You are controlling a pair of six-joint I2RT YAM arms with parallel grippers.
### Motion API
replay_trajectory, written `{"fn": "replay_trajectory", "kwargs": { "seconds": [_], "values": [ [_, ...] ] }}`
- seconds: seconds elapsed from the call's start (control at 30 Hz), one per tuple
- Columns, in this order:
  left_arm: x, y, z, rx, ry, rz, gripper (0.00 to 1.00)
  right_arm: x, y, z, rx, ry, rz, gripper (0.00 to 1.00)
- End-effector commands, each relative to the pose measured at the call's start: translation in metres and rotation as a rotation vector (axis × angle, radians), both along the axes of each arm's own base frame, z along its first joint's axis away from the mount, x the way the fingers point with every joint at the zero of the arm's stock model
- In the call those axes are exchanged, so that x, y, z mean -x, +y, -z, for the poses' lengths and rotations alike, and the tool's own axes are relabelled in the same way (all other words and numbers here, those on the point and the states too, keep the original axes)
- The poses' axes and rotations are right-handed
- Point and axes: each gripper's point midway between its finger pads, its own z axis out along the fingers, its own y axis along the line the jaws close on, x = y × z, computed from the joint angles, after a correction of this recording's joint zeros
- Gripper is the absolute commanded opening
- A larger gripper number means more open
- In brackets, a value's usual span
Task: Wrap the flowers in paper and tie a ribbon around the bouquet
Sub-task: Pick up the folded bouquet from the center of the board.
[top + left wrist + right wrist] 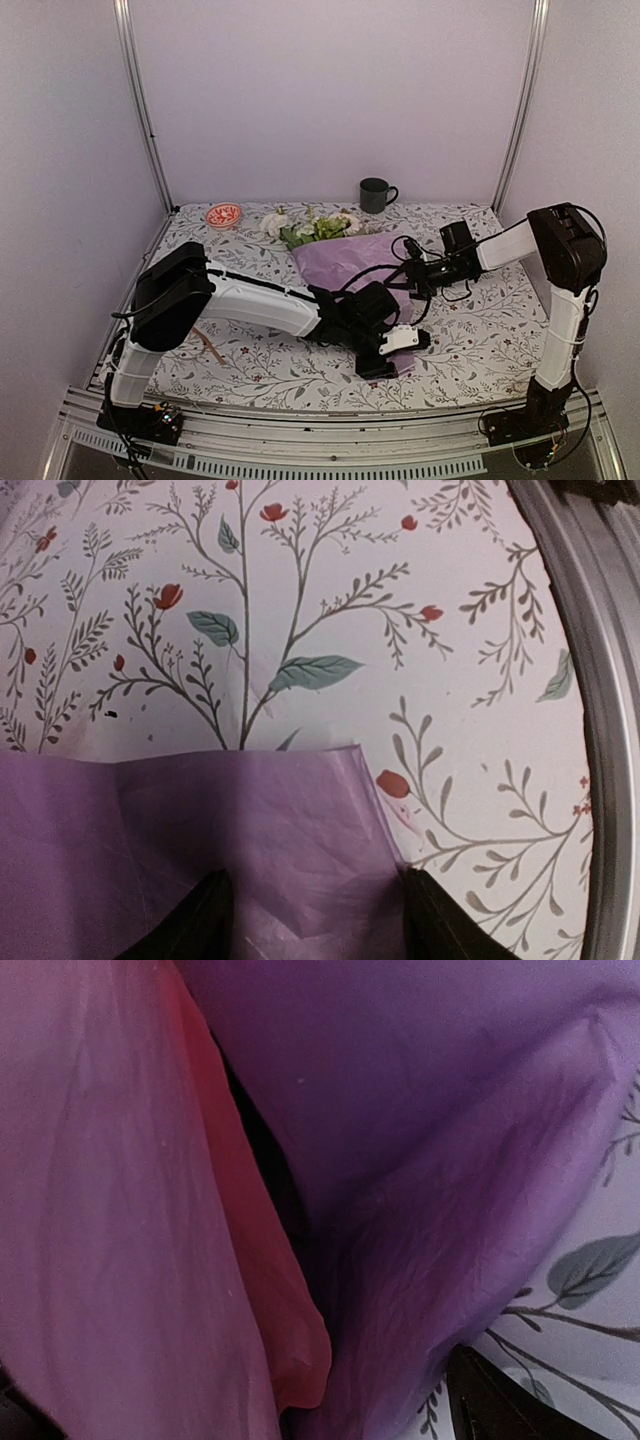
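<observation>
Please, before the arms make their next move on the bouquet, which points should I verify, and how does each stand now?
1. Flowers in the paper: ok, blooms stick out at the far end.
2. Paper closed: not ok, the right wrist view shows a gaping fold.
3. Right tool free: not ok, jaws open, paper between them.
4. Left tool gripping: cannot tell, jaws apart on the paper.
5. Ribbon tied: not ok, none around the paper.
6. Mug out of the way: ok.

Robotics lab cell, white walls [330, 90], aluminium frame rails [145, 110], left arm [255, 300] and right arm [565, 300] bolted to table [480, 340]
</observation>
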Motion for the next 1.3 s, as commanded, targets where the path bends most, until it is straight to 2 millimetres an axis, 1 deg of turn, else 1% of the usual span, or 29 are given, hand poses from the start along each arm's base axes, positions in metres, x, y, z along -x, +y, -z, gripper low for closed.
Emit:
{"fn": "replay_trajectory", "kwargs": {
  "seconds": [0.0,0.13,0.2,0.23,0.27,0.3,0.33,0.37,0.4,0.47,0.5,0.53,0.57,0.6,0.63,0.67,0.7,0.77,0.8,0.87,0.9,0.93,0.97,1.03,1.1,1.17,1.2,1.23,1.27],
  "values": [
    [0.011,0.034,0.037,-0.142,0.048,0.01,0.59,0.017,0.007,0.033,-0.016,0.121,-0.006,0.86],
    [0.011,0.036,0.037,-0.143,0.049,0.009,0.59,0.02,0.019,0.033,-0.047,0.136,-0.023,0.84],
    [0.011,0.036,0.036,-0.142,0.048,0.008,0.59,0.022,0.025,0.028,-0.087,0.129,-0.044,0.79],
    [0.011,0.037,0.036,-0.14,0.047,0.009,0.59,0.022,0.027,0.024,-0.11,0.127,-0.053,0.73],
    [0.011,0.037,0.035,-0.137,0.044,0.009,0.59,0.023,0.029,0.021,-0.132,0.133,-0.058,0.58],
    [0.01,0.037,0.034,-0.131,0.04,0.004,0.59,0.023,0.029,0.018,-0.143,0.135,-0.059,0.46],
    [0.009,0.037,0.031,-0.12,0.036,-0.005,0.59,0.022,0.03,0.016,-0.145,0.141,-0.052,0.2],
    [0.005,0.035,0.026,-0.1,0.03,-0.021,0.59,0.021,0.029,0.014,-0.141,0.135,-0.044,0.03],
    [-0.001,0.034,0.018,-0.069,0.02,-0.047,0.61,0.02,0.028,0.013,-0.13,0.124,-0.032,0.01],
    [-0.02,0.029,-0.012,0.026,-0.019,-0.127,0.68,0.016,0.024,0.012,-0.113,0.11,-0.002,0.01],
    [-0.03,0.026,-0.038,0.103,-0.034,-0.166,0.72,0.015,0.023,0.011,-0.108,0.108,0.009,0.01],
    [-0.037,0.023,-0.067,0.193,-0.039,-0.198,0.77,0.015,0.022,0.01,-0.104,0.109,0.019,0.01],
    [-0.045,0.023,-0.111,0.314,-0.049,-0.228,0.81,0.016,0.021,0.009,-0.099,0.107,0.026,0.01],
    [-0.054,0.029,-0.147,0.418,-0.045,-0.275,0.95,0.016,0.02,0.008,-0.096,0.104,0.033,0.0],
    [-0.065,0.04,-0.175,0.502,-0.027,-0.328,0.98,0.016,0.019,0.007,-0.096,0.102,0.037,0.0],
    [-0.083,0.06,-0.197,0.571,0.007,-0.403,0.99,0.017,0.019,0.006,-0.096,0.104,0.039,0.01],
    [-0.1,0.082,-0.212,0.624,0.072,-0.499,0.99,0.018,0.019,0.006,-0.096,0.106,0.04,0.0],
    [-0.132,0.133,-0.225,0.687,0.135,-0.659,0.99,0.018,0.019,0.006,-0.099,0.106,0.038,0.01],
    [-0.146,0.163,-0.224,0.693,0.14,-0.746,0.99,0.018,0.019,0.005,-0.1,0.104,0.037,0.0],
    [-0.167,0.219,-0.22,0.64,0.035,-0.911,0.99,0.017,0.019,0.004,-0.102,0.1,0.039,0.01],
    [-0.173,0.246,-0.215,0.558,-0.061,-0.994,0.99,0.017,0.019,0.003,-0.101,0.098,0.039,0.01],
    [-0.179,0.273,-0.219,0.45,-0.208,-1.097,0.99,0.017,0.019,0.002,-0.099,0.093,0.042,0.0],
    [-0.173,0.287,-0.227,0.329,-0.315,-1.147,0.99,0.016,0.018,0.002,-0.092,0.093,0.046,0.01],
    [-0.158,0.3,-0.257,0.128,-0.526,-1.214,0.99,0.016,0.016,0.002,-0.075,0.086,0.053,0.01],
    [-0.16,0.318,-0.263,0.046,-0.574,-1.356,0.99,0.016,0.015,0.001,-0.061,0.076,0.057,0.01],
    [-0.174,0.344,-0.252,0.121,-0.467,-1.576,0.99,0.017,0.014,0.0,-0.056,0.071,0.059,0.01],
    [-0.182,0.351,-0.23,0.16,-0.325,-1.632,0.92,0.017,0.014,-0.001,-0.051,0.071,0.061,0.0],
    [-0.19,0.357,-0.205,0.232,-0.119,-1.703,0.79,0.017,0.014,-0.002,-0.046,0.067,0.062,0.0],
    [-0.185,0.347,-0.18,0.272,0.067,-1.691,0.64,0.017,0.014,-0.003,-0.041,0.062,0.064,0.0]
  ]
}}
